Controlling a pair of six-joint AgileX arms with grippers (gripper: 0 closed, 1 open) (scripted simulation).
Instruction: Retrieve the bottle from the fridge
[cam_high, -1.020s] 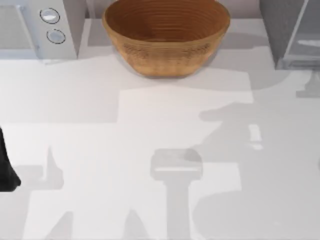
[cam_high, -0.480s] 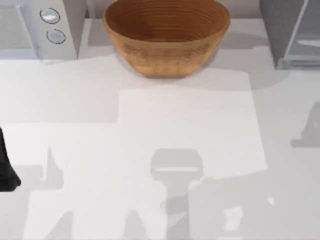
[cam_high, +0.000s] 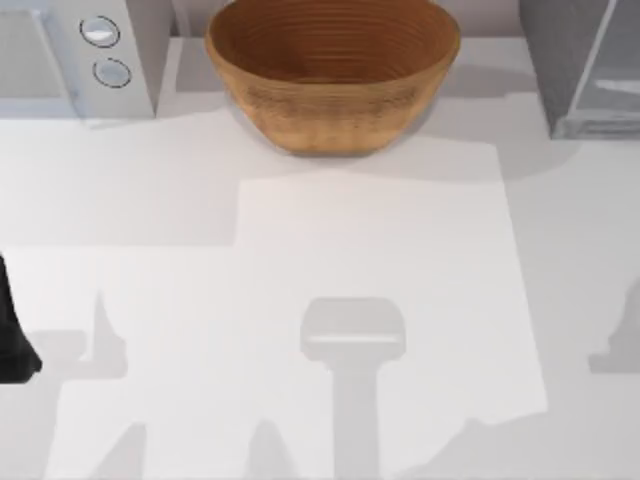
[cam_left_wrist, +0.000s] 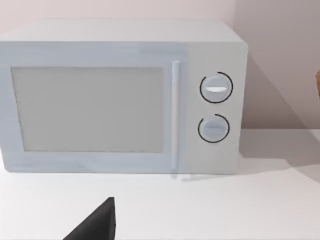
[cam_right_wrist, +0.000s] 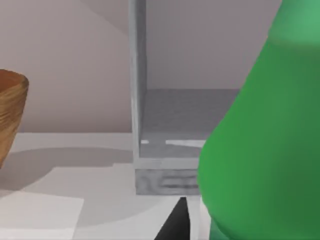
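Observation:
The green bottle (cam_right_wrist: 260, 150) looms large and close in the right wrist view, in front of the fridge. One dark finger (cam_right_wrist: 172, 227) of my right gripper sits right beside the bottle's base, and the gripper is still open. Behind it the grey fridge (cam_right_wrist: 190, 115) stands open, its inner shelf bare. From above, the fridge (cam_high: 560, 60) is at the back right with its open front showing. My left arm (cam_high: 8, 335) rests at the table's left edge.
A large wooden bowl (cam_high: 333, 70) stands at the back middle, and its rim (cam_right_wrist: 10, 115) also shows in the right wrist view. A whitish microwave (cam_high: 75, 55) with two round knobs is at the back left, facing the left wrist camera (cam_left_wrist: 125, 100).
The right arm's shadow has slid from the table's middle right toward the front and out to the right edge. The left arm has not moved.

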